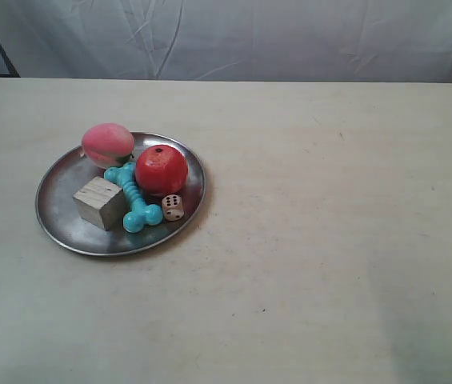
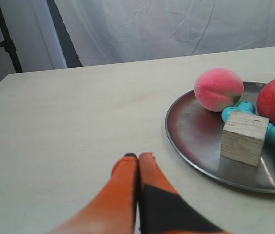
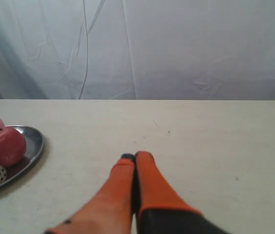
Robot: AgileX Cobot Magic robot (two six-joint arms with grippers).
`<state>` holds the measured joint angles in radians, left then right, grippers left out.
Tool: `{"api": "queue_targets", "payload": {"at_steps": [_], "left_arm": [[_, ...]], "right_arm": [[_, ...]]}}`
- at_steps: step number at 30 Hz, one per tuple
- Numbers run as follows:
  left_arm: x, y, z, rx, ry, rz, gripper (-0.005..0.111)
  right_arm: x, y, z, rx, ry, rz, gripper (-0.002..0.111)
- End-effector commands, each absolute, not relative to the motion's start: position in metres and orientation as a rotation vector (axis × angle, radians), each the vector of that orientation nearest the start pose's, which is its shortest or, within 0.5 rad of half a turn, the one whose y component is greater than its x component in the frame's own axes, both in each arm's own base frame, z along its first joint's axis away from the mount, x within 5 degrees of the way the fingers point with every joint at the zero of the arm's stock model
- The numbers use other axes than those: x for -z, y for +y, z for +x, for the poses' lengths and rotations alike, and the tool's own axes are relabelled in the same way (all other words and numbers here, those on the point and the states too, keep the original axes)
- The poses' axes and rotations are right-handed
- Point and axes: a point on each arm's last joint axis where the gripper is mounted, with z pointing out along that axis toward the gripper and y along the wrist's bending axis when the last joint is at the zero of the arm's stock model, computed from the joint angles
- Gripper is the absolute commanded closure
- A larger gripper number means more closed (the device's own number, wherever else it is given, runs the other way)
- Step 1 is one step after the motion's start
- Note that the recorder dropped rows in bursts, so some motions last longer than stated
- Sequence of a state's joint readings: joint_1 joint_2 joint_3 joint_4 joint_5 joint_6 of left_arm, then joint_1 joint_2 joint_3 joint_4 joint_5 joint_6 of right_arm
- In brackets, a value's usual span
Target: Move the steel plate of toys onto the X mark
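Though shallow, a shiny round steel plate (image 1: 56,192).

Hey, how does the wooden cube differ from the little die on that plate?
The wooden cube is far bigger than the die. The cube's faces are plain pale wood; the die is white with dark pips. Both are boxy and rest on the steel plate, either side of the turquoise bone.

Exterior looks down; wrist views (low, near) share the steel plate (image 2: 195,131) (image 3: 34,141).
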<state>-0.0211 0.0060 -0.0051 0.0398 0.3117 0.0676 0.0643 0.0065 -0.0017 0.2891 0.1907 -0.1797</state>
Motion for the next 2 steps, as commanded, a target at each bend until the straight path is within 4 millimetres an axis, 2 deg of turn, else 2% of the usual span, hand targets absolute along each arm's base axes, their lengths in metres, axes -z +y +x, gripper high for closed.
{"api": "queue_targets", "payload": {"at_steps": [1, 2], "left_arm": [[-0.1859, 0.0, 0.0544, -0.067, 1.783, 0.097, 0.107], [-0.1859, 0.0, 0.0544, -0.067, 1.783, 0.097, 0.107]], "right_arm": [[-0.1977, 0.0077, 0.0557, -0.156, 1.656, -0.008, 0.108], [-0.1977, 0.0077, 0.0557, -0.156, 1.656, -0.008, 0.108]]}}
